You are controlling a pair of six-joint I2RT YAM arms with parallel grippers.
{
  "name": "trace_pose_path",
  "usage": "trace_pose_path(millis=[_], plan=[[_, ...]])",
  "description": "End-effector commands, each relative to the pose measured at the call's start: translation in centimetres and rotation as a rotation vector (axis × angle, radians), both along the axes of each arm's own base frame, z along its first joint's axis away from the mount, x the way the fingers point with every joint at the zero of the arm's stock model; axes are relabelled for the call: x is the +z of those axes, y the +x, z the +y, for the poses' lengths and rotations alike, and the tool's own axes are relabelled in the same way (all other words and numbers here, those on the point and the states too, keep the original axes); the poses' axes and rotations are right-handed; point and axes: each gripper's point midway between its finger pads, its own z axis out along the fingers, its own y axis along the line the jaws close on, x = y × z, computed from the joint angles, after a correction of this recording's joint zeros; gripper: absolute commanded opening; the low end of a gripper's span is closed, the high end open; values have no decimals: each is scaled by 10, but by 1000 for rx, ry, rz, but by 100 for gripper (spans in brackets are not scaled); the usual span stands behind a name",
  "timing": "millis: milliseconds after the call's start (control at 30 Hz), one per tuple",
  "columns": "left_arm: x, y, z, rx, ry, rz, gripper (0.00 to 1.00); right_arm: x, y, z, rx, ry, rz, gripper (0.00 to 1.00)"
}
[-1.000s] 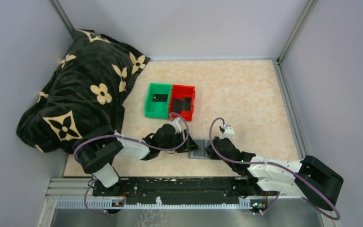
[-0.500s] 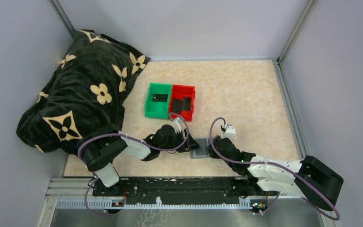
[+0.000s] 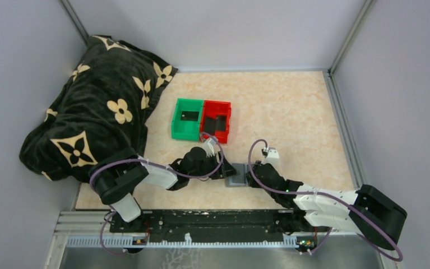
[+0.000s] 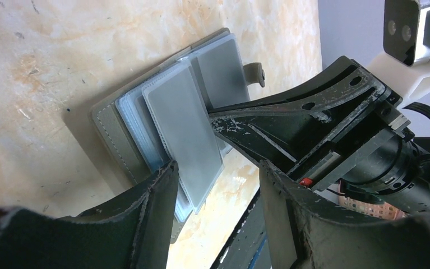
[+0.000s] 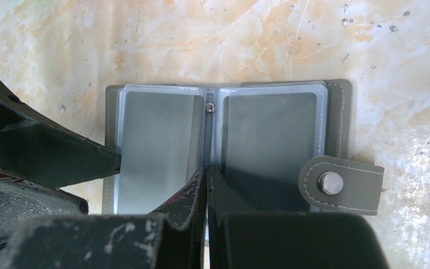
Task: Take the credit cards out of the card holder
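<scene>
The grey card holder (image 3: pixel 237 179) lies open on the table between both grippers. In the right wrist view its two panels (image 5: pixel 336 112) each show a grey card, one on the left (image 5: pixel 156 140) and one on the right (image 5: pixel 271 131). My right gripper (image 5: pixel 207 175) is shut, its tips pressed on the holder's spine. In the left wrist view a grey sleeve page of the holder (image 4: pixel 109 131) is raised toward my left gripper (image 4: pixel 218 196). That gripper is open, and the page's end lies beside its left finger (image 4: pixel 156 207).
A green bin (image 3: pixel 177 122) and a red bin (image 3: pixel 225 112) stand side by side behind the holder, each with a dark flat item inside. A black flowered blanket (image 3: pixel 95 112) is heaped at the far left. The holder's snap strap (image 5: pixel 341 182) points right.
My left gripper has hardly moved. The right gripper and the holder have barely moved.
</scene>
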Motion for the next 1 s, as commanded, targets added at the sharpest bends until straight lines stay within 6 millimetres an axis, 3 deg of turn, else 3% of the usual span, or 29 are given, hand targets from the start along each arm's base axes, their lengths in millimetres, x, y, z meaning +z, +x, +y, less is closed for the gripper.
trace_pose_path(millis=[0,600,967], plan=[[55,-13,-33,-111,-188,-53,60,13,-10,23,81,98,20,0],[64,-14,-41,-137,-217,-54,60,16,-7,25,82,92,8,0],[42,-14,-37,-124,-185,-26,60,22,-7,25,81,111,1,0]])
